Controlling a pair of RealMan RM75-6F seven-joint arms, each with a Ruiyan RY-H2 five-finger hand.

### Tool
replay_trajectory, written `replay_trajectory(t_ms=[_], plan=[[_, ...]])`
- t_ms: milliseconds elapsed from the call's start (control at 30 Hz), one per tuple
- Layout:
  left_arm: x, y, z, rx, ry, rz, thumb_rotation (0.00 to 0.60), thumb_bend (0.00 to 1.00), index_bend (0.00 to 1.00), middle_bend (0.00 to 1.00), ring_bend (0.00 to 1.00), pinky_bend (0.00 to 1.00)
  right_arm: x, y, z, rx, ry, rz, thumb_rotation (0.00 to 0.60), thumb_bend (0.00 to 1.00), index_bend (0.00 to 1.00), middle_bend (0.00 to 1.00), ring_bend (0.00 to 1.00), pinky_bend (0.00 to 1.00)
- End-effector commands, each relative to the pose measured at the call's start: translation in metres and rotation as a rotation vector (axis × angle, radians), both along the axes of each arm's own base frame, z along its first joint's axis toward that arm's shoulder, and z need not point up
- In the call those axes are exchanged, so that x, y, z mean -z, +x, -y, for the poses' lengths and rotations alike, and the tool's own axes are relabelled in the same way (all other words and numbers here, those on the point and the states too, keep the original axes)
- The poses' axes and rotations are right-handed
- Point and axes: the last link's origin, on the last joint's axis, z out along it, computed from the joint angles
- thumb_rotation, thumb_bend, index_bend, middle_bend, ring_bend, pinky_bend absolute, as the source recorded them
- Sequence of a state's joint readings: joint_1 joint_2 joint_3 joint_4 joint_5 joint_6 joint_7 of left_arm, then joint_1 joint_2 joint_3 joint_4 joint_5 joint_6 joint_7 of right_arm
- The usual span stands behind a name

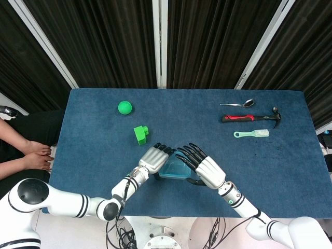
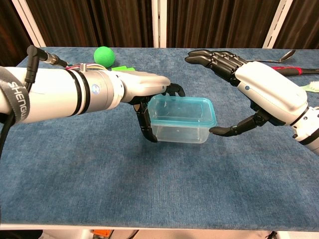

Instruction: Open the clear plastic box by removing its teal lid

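Blue table (image 1: pixel 93 145); hammer (image 1: pixel 251 118) whole overhead only.

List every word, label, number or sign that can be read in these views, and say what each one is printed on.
"SHENG": white letters on the black band around the left arm, at the left edge of the chest view; the band curves out of sight there, so the word may run on.
Nothing readable shows on the clear plastic box, the teal lid, the hammer or the brush.
The head view shows no legible text.
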State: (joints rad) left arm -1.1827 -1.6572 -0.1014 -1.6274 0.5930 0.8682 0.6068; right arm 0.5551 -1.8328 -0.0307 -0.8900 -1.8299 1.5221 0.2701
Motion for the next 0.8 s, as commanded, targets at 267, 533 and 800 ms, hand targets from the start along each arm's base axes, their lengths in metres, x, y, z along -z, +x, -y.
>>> replay_trajectory(t_ms=[267,533,800], plan=[[0.0010,-0.0037,0.0001,0.004,0.000,0.000,0.600,0.06,0.11,0.19,0.09,0.09,-0.0034,0.0024,0.0000,-0.010,0.002,0.019,0.600,0.08,0.00,0.01,0.00,0.00],[0.0010,-0.0034,0.0008,0.017,0.006,0.004,0.600,0.06,0.11,0.19,0.09,0.09,-0.0061,0.0020,-0.0015,-0.004,-0.003,0.025,0.600,0.08,0.00,0.02,0.00,0.00],[0.0018,-0.0028,0.0011,0.023,0.007,0.004,0.600,0.06,0.11,0.19,0.09,0.09,-0.0098,0.0034,-0.0007,-0.006,-0.023,0.041,0.600,0.12,0.00,0.03,0.00,0.00]])
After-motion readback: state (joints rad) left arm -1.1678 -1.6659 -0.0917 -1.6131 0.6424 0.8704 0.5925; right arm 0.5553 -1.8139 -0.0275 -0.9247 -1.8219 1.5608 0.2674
